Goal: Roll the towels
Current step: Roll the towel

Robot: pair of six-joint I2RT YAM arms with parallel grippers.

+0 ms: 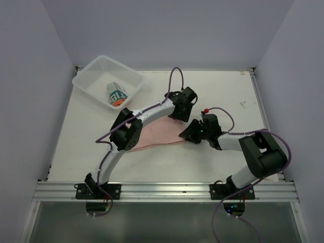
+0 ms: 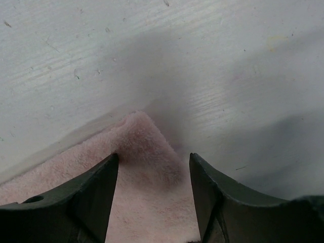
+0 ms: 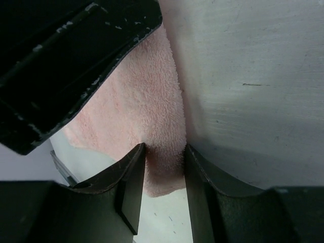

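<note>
The pink towel's edge sits between the right gripper's open fingers, not yet pinched.

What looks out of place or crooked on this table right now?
Nothing spilled or broken. The white basket sits turned at an angle at the table's back left corner, one corner seemingly past the edge. The pink towel lies slanted and unrolled; the printed towel is already rolled inside the basket.

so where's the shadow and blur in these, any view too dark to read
Top view: even soft light, sharp throughout, only faint shadows on the table. Left wrist: a broad soft shadow lies on the table past the corner of the pink towel; the table grain is sharp. Right wrist: the towel pile is crisp, but a black arm part fills the upper left, very dark.
</note>
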